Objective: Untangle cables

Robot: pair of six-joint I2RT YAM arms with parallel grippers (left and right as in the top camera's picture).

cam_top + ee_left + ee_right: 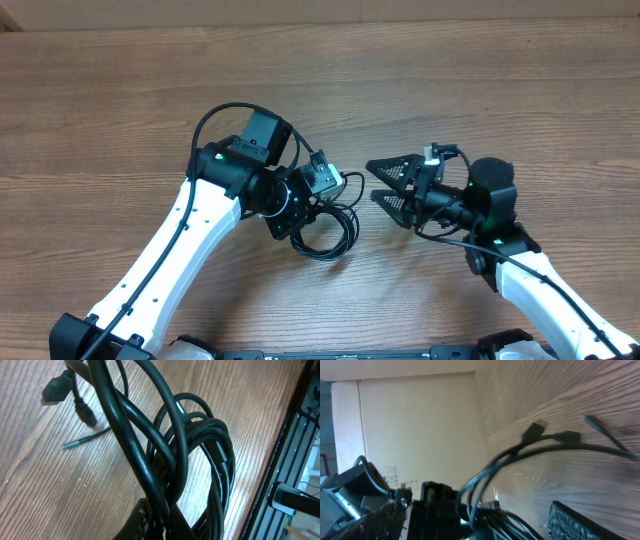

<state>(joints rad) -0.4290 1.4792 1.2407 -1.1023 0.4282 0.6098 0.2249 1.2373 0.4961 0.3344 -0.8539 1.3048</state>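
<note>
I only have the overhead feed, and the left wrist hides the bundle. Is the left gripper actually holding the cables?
Observer: Yes. In the left wrist view, the left gripper is shut on several strands of the cables, with the loops bunched just beyond its fingers.
Operator: Are any ends loose, or is everything wound into the coil?
Observer: Some ends are loose. The same view shows a plug end hanging in the air outside the coil, with another beside it.
</note>
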